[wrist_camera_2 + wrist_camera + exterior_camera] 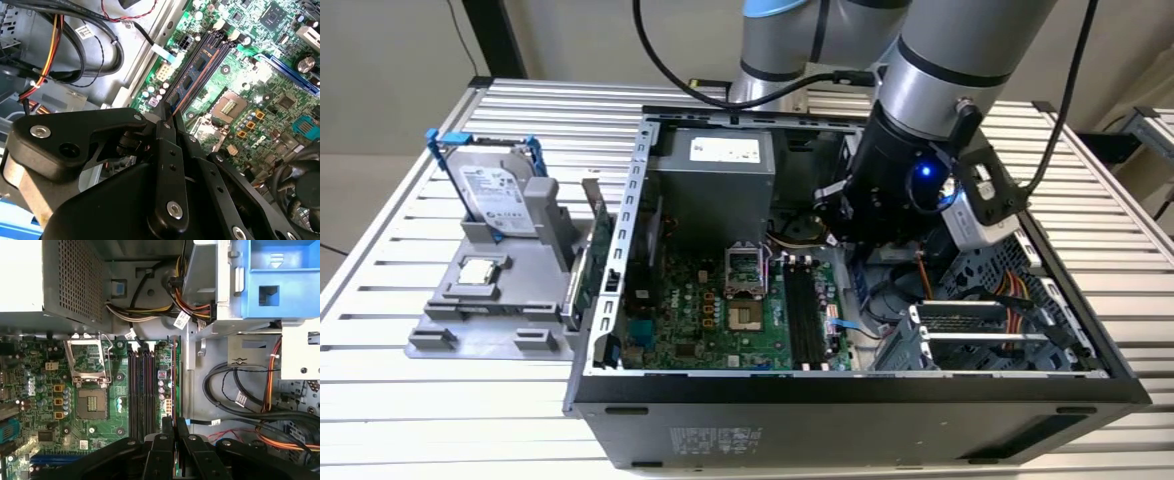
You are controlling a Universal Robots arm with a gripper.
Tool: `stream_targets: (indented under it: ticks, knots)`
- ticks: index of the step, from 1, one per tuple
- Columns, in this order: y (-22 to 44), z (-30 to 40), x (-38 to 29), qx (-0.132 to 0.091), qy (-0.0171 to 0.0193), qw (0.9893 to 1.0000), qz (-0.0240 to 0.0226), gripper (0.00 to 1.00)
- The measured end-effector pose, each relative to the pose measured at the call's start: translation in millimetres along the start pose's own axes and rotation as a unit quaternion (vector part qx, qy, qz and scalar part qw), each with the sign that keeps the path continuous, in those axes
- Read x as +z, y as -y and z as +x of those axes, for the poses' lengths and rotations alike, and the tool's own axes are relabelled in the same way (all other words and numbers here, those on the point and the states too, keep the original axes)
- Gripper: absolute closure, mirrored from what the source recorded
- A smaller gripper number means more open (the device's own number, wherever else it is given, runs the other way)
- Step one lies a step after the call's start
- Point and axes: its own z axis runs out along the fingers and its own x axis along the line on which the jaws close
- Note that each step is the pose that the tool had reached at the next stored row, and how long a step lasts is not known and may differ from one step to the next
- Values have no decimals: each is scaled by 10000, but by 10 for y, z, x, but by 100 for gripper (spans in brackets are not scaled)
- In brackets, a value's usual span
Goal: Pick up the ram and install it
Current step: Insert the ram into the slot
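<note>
I've got the black gripper [173,432] clamped on the thin bluish-green ram stick [192,75], lowered edge-on just beside the motherboard's dark memory slots [142,390], pickup done, seating seemingly unfinished.

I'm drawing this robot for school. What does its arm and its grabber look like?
The arm is a fat silver-grey tube with black bands and a light blue cap up top. Black cables loop beside it, and a small blue light glows on its black wrist. The gripper is black, with flat jointed fingers held by shiny silver screws.
</note>
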Motion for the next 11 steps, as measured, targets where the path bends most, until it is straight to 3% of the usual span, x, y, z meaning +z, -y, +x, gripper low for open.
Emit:
stream_targets:
  ticks: [11]
  knots:
    - [9, 32, 131, -7, 1, 10000, 22, 100]
